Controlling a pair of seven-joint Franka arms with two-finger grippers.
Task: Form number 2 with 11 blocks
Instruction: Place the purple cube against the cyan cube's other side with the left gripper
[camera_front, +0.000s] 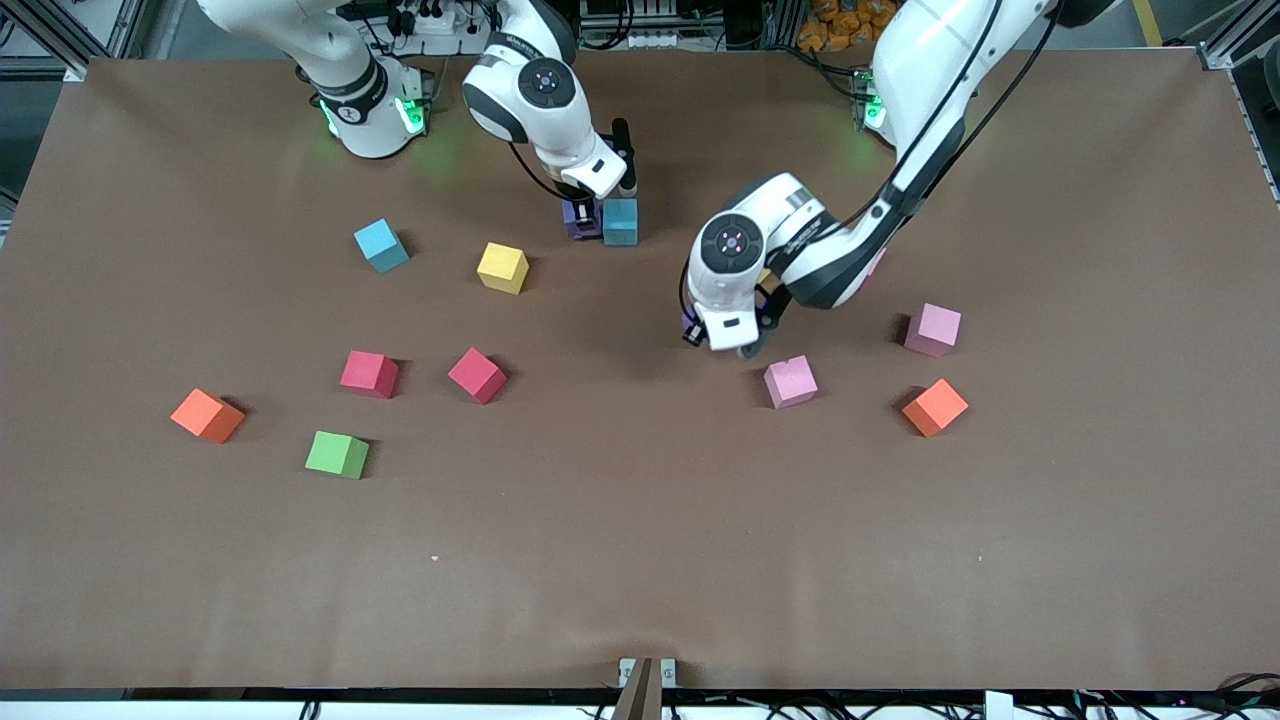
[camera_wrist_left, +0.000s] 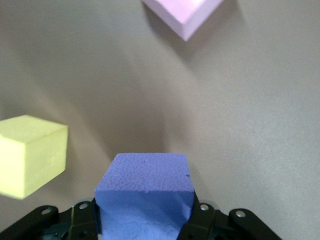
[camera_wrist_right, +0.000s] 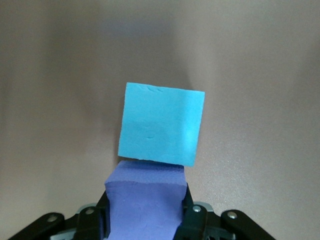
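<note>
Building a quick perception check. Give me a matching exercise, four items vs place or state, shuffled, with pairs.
Column A
1. left gripper
2. right gripper
3. green block
4. orange block at the left arm's end

Column B
a. on the table, beside a pink block
b. shut on a purple block that touches a blue block
c. lowest block in the front view, nearest that camera
d. shut on a purple block, with a yellow block beside it

Pairs: 1-d, 2-b, 3-c, 4-a
</note>
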